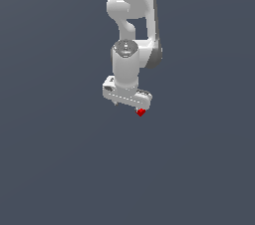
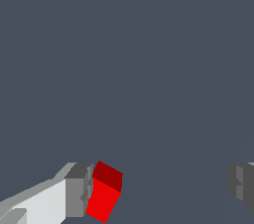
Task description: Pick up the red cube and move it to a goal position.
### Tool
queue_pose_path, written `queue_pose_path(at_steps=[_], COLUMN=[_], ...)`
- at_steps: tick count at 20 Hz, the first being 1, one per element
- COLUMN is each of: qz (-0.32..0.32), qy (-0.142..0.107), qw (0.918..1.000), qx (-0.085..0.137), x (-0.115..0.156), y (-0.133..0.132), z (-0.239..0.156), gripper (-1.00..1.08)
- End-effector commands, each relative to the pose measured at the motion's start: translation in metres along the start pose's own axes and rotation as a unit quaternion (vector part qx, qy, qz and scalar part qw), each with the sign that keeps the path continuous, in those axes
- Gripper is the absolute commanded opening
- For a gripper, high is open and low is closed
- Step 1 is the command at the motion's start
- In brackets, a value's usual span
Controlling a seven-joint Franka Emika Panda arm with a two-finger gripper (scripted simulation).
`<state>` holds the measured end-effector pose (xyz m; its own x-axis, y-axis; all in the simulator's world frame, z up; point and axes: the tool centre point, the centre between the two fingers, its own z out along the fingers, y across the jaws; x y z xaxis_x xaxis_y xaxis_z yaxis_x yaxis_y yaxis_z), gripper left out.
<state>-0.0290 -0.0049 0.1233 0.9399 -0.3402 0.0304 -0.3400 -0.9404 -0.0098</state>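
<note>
The red cube [image 1: 141, 112] is small and shows just under the end of the white gripper hand on the exterior view's right. My gripper [image 1: 128, 105] points down over the flat grey surface. In the wrist view the gripper [image 2: 161, 191] is open wide and holds nothing. The red cube [image 2: 105, 196] lies between the fingers, right beside one grey finger pad [image 2: 79, 196] and far from the other finger [image 2: 243, 186]. The cube sits turned at an angle to the fingers. I cannot tell whether the pad touches it.
The white arm [image 1: 130, 25] rises above the gripper. A plain dark grey surface [image 1: 60, 159] fills both views. No goal marker shows.
</note>
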Motion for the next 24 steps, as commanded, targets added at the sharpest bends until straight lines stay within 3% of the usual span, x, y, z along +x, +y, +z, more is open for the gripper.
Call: queue_pose_path(at_steps=[1,14,24], qz=[0.028,0.168,0.231], qy=[-0.001,-0.009,-0.013], qw=[0.9996,0.9857,0.9729], qx=[-0.001,-0.007,-0.009], x=[-0.010,-0.056,-0.073], y=[-0.004,-0.031,-0.050], z=[0.012,0.070,0.097], gripper=[1.00,1.00,1.00])
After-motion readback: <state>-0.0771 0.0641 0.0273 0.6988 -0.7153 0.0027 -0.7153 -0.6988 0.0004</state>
